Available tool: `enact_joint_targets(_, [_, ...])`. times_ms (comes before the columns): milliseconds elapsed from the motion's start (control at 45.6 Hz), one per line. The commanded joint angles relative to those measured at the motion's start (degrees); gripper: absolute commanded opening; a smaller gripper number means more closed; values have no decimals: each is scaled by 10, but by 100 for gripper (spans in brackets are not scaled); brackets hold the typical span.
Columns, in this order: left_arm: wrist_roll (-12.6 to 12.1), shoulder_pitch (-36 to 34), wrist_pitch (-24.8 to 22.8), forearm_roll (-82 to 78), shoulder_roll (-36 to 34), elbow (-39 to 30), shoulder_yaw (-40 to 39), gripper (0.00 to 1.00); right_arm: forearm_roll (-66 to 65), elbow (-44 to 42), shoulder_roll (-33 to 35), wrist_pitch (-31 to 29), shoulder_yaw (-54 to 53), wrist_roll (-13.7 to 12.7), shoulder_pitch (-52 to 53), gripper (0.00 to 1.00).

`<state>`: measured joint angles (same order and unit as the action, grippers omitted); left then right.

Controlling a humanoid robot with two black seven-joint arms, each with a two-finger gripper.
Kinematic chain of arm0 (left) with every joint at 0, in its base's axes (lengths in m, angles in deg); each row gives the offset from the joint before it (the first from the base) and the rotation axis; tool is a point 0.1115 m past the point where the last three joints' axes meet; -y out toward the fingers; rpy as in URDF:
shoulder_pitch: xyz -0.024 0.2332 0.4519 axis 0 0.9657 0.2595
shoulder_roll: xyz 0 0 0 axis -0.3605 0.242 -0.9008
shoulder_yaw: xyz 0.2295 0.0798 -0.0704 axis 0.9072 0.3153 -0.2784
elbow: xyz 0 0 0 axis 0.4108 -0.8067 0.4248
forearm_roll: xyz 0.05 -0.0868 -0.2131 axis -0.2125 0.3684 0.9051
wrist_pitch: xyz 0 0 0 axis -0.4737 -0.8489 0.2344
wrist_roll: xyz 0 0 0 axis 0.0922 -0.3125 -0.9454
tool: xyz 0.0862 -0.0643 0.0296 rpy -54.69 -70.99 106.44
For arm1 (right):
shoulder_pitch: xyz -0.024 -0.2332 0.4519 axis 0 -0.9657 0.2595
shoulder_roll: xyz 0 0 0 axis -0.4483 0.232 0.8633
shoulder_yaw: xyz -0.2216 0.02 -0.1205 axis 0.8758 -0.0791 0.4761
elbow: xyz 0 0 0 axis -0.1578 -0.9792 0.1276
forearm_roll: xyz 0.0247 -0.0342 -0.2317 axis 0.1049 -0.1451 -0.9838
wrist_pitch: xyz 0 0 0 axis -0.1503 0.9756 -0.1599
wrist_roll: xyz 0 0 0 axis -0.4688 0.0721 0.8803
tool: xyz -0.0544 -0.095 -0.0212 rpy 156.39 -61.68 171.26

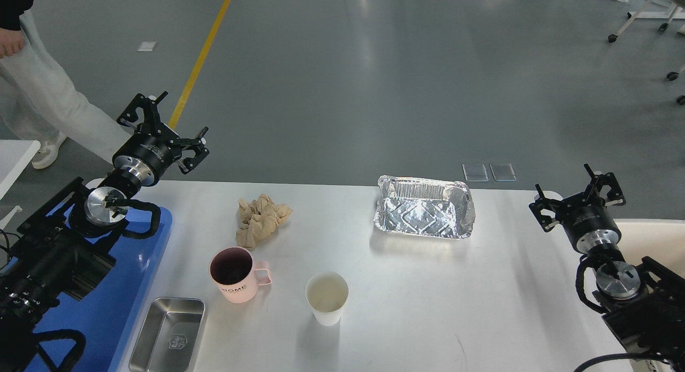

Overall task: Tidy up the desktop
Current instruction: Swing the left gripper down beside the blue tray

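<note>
Grey shop floor w/ a yellow line behind, and the big white bench (the desktop that needs tidying) fills the lower part of the view.

Nothing's been grabbed yet imo. Left hand hangs at 10 o'clock over the far-left corner, fingers spread wide, empty. Right hand at 3 o'clock, also spread, empty.

Stuff on top: crumpled brown paper at 11, foil tray at 1, pink mug and paper cup near 6-7, steel tray at 7 just beside the blue tray.

Looks like the start, picking a first item. The paper wad is nearest the left hand, so prob next: reach down and in, then pinch it.
</note>
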<state>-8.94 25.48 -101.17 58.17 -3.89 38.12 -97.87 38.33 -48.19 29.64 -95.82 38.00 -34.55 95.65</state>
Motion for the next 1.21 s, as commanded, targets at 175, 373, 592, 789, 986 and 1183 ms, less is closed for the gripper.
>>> enact_joint_targets(175, [5,10,0,-5,-15,2,7,98,-15,0,0,0,1,0,-1,100])
enact_joint_targets(373, [57,24,2,-69,-26,1,9,98,-23,-1,3,0,2,0,-6,100])
enact_joint_targets(592, [71,23,-28,-71,-23,-5,9,98,-23,-1,6,0,2,0,-9,100])
enact_joint_targets(789, [55,22,-33,-79,-17,-12,18,98,-23,0,13,0,2,0,-8,100])
enact_joint_targets(986, [59,23,31,-83,-43,-53,66,98,-23,0,14,0,2,-1,-8,100])
enact_joint_targets(1183, [62,30,82,-140,-72,-123,91,98,-23,1,14,-2,2,-1,-6,100])
